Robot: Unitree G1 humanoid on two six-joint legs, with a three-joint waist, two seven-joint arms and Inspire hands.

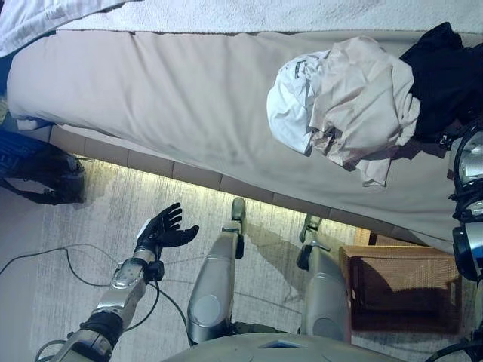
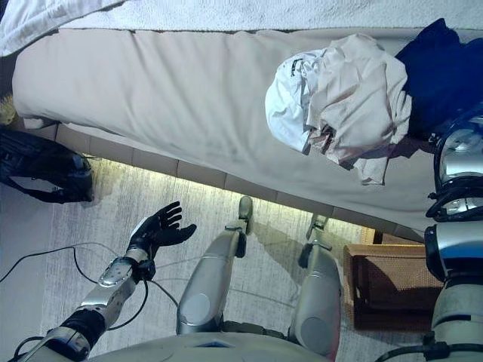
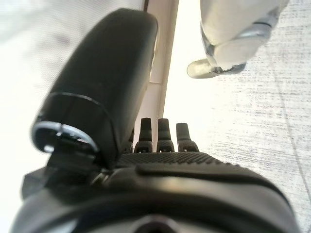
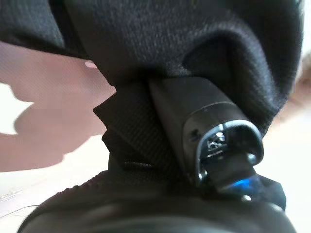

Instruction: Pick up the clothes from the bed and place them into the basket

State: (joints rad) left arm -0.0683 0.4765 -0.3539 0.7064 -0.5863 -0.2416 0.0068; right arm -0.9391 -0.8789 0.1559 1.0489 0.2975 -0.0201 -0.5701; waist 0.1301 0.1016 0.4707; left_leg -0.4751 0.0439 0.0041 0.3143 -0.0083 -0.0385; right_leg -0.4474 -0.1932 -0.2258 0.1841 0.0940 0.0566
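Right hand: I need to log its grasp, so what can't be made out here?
- Right hand: fingers buried in the dark garment in the right wrist view; grip unreadable.
- Eye views: the frame edge cuts off that hand.
- Basket: inside in shadow, contents unclear.
- Left hand: open, idle.

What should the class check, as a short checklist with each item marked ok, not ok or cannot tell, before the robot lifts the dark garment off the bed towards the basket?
1. Right hand on the dark garment: ok; in the right wrist view the thumb presses into the black cloth.
2. Fingers closed round the cloth: cannot tell; the cloth hides them.
3. Dark garment free of the beige garment: cannot tell; the two touch along one edge.
4. White garment and beige garment also to be moved: not ok; both lie on the bed.
5. Basket ready: ok; it stands on the floor by the bed, below the pile.
6. Left hand out of the way: ok; open, over the floor.
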